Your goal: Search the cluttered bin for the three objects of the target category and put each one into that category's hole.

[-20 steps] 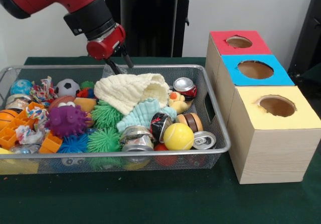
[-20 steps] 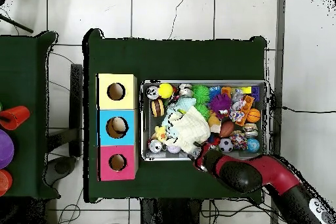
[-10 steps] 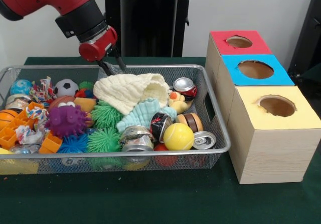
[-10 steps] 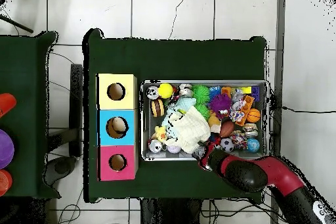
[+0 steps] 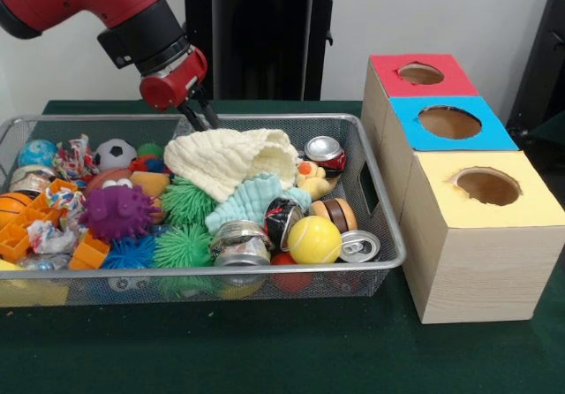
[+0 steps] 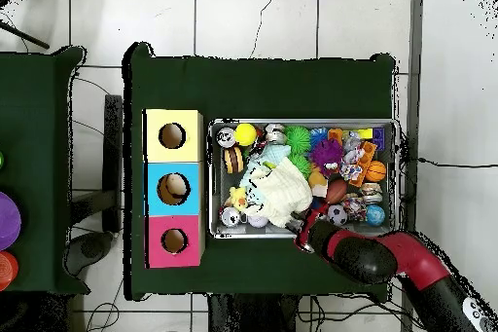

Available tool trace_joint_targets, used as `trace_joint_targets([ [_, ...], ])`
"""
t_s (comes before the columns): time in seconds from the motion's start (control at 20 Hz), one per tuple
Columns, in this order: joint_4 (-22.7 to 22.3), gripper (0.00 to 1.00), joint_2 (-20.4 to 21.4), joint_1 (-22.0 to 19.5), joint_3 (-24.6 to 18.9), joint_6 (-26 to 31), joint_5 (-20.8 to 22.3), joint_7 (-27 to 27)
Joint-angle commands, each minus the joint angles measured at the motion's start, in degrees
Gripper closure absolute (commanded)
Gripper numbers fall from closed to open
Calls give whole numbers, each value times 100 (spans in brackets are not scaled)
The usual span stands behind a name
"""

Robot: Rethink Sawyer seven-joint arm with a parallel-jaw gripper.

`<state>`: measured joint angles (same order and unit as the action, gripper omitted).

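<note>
In the front view, my gripper [image 5: 199,116] hung over the far rim of the silver wire-mesh bin [image 5: 375,201], its two thin black fingers [image 5: 189,114] partly open and holding nothing, just above the far edge of the cream knitted cloth [image 5: 231,158]. That cloth lay draped over the middle of the clutter, with a pale blue ribbed rubber toy [image 5: 250,199] under its near side. To its left sat a purple spiky ball [image 5: 116,211], a small black-and-white football [image 5: 117,154] and two green bristly balls [image 5: 184,224]; orange plastic blocks [image 5: 19,234] filled the left end. Crushed drink cans lay at the right end: a red one [image 5: 325,154] toward the far side, a silver one [image 5: 239,241] toward the near rim, beside a smooth yellow ball [image 5: 313,239]. Right of the bin stood the wooden box with red [image 5: 421,74], blue [image 5: 449,122] and yellow [image 5: 486,186] tops, each with a round hole.

In the overhead view, my red and black arm [image 6: 389,258] reached in from the lower right, and its end sat at the bin's lower rim beside the cloth [image 6: 280,192]. The fingers themselves were too small to make out there. Something pale showed inside the blue hole [image 6: 173,188].
</note>
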<state>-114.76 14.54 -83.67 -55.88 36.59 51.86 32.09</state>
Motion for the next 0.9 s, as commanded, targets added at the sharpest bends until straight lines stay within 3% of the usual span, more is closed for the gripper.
trace_joint_targets([
  [0.05,892,100,-126,28,379,963,30,-1606],
  [0.5,806,100,-115,32,404,811,49,-1432],
  [0.7,186,100,343,19,245,482,-91,-572],
  [0.9,-587,100,1358,200,-191,351,-655,502],
])
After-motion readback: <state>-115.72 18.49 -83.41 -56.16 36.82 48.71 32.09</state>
